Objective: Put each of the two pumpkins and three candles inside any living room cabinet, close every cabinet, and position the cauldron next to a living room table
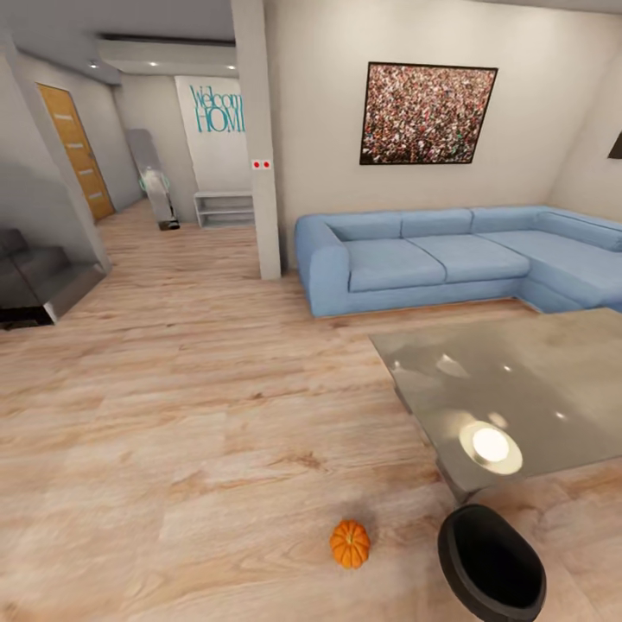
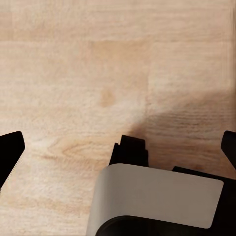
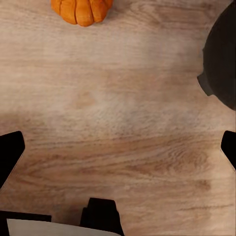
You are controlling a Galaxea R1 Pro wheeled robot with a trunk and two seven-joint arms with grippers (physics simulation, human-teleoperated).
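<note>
Head view: one pumpkin [image 1: 350, 543] on the wood floor [image 1: 190, 415] just beside the cauldron [image 1: 490, 566], near the glass tabletop [image 1: 518, 380], blue sofa [image 1: 432, 255] behind, right jaws apart above pumpkin and cauldron, left jaws apart over bare floor

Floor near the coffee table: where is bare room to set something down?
The wooden floor between the pumpkin and the blue sofa is bare, left of the table. It is crowded at the table's near corner, where the cauldron sits beside the pumpkin.
</note>
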